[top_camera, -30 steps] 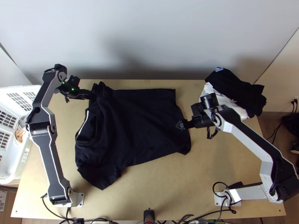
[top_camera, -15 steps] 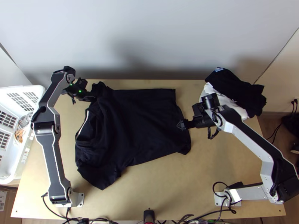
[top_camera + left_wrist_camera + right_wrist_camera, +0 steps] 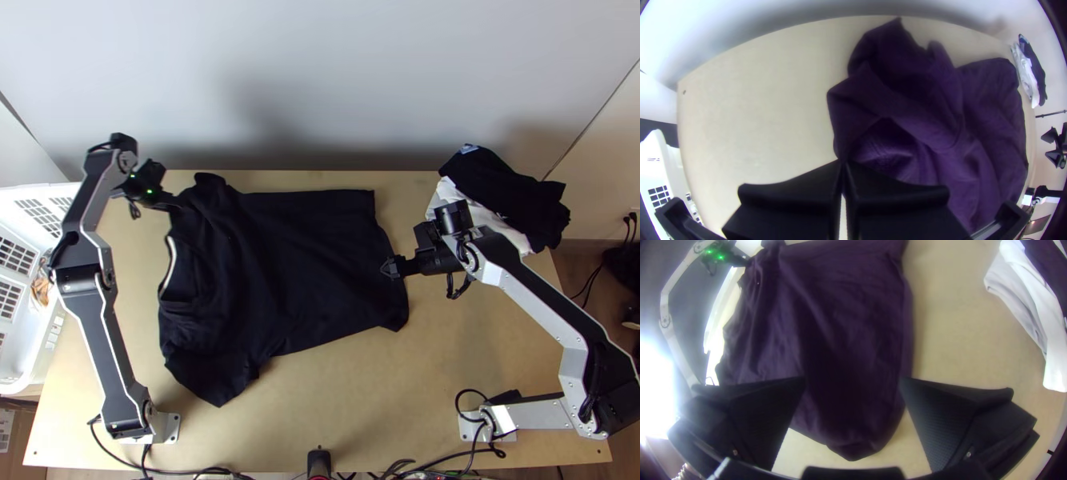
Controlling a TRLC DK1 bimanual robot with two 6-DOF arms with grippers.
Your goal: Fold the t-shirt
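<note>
Progress looks slight, judging by how the t-shirt [image 3: 304,264] lies on the desk [image 3: 320,424]: the body is mostly spread out, but no finished fold can be made out. Left to do, most likely, are smoothing the neck end, turning in the sleeves and doubling the body over.

Nearest, one short sleeve [image 3: 210,382] juts toward the desk's near edge. Beyond it the dark cloth is creased around the gaping neckline [image 3: 166,276], which carries a pale strip and faces the left arm's side. The body runs smoother toward the hem [image 3: 398,302], where the right gripper [image 3: 387,268] has its jaws apart. Farther off, the left gripper [image 3: 178,207] has its jaws together, clamped on the shirt near the far shoulder; the far sleeve [image 3: 210,186] lies rumpled just beside.
</note>
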